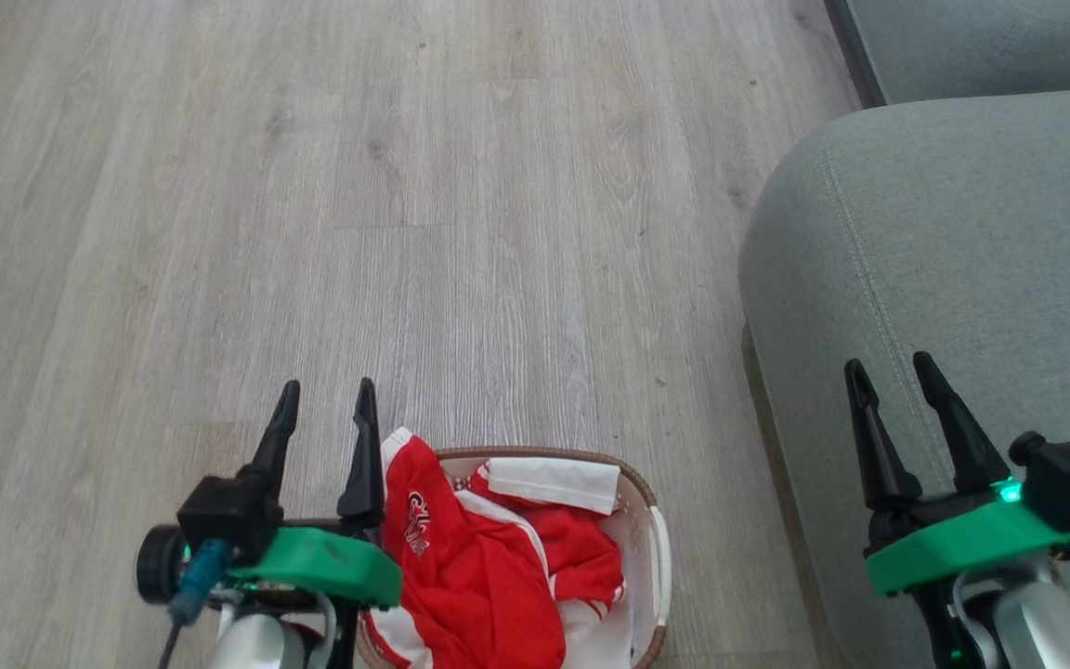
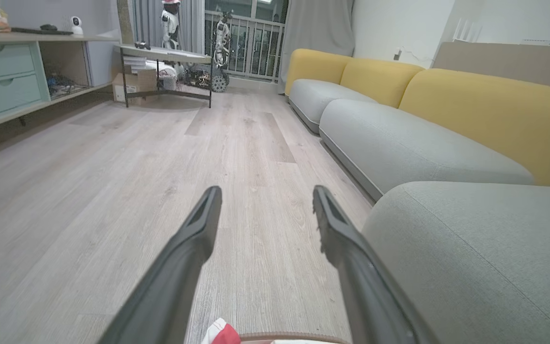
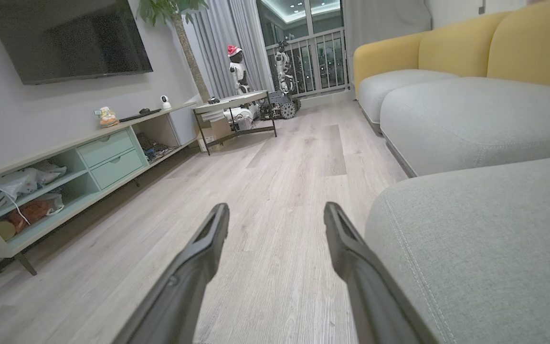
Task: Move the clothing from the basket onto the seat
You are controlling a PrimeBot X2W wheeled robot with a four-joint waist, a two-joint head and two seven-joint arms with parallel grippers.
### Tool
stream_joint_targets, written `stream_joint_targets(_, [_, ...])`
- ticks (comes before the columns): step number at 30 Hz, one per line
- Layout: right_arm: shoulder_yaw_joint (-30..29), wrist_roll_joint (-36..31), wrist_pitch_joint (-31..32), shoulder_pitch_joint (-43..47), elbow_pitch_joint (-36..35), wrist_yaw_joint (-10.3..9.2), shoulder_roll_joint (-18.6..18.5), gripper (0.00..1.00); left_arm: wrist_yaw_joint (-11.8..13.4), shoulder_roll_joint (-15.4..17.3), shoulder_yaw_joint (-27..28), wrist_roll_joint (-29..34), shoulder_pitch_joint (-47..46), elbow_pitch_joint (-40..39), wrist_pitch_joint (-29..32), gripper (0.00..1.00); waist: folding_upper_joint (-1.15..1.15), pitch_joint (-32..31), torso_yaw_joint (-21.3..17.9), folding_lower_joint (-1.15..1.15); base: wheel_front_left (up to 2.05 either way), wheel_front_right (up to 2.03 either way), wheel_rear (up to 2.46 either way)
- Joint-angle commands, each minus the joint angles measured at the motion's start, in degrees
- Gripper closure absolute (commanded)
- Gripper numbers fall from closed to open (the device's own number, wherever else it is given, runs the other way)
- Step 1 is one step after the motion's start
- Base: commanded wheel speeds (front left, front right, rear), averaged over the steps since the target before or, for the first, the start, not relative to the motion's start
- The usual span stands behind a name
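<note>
Red clothing (image 1: 489,567) with white stripes and a chest logo is heaped in the white basket (image 1: 658,548) with the brown woven rim, at the bottom centre of the head view. A red corner (image 2: 222,333) peeks in at the bottom of the left wrist view. My left gripper (image 1: 328,398) stands open just left of the basket, holding nothing. My right gripper (image 1: 891,367) is open over the grey-green seat (image 1: 981,242), nothing between its fingers. The seat (image 2: 475,258) fills the lower right of the left wrist view, and the seat (image 3: 485,239) lies right of my right gripper's fingers.
Pale wood floor (image 1: 358,204) spreads ahead and to the left. A second grey cushion (image 1: 990,42) adjoins at the top right. Yellow sofa backs (image 2: 490,110) run along the right. A low cabinet (image 3: 65,172) and a small table (image 3: 237,102) stand far off.
</note>
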Motion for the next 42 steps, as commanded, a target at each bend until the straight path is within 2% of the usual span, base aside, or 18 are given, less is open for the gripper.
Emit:
stream_joint_targets(1, [1.3,-1.8,-1.0,-2.5,-2.5,-0.01,-1.5,0.00,0.5,0.6,0.9,2.1,-3.3,-2.4,-1.0,0.00,0.00,0.0,0.0,0.00,0.00,0.00,0.00])
stream_joint_targets(12, [1.7,-7.2,-2.6,-2.5,-2.0,-0.01,-2.0,0.00,1.5,0.6,-0.3,8.1,-3.4,-2.7,-2.6,0.00,0.00,0.1,-0.1,0.00,0.00,0.00,0.00])
stream_joint_targets(31, [1.2,-5.0,-2.6,-2.8,1.2,-0.01,-1.4,0.00,1.5,0.6,-0.4,7.1,-3.4,-1.3,-2.6,0.00,0.00,0.4,-0.2,0.00,0.00,0.00,0.00])
stream_joint_targets(42, [-0.1,-4.0,-2.6,-4.2,0.2,-0.01,-2.5,0.00,2.5,0.6,-2.1,6.1,-5.0,0.5,-2.6,0.00,0.00,4.4,-1.3,0.00,0.00,0.00,0.00])
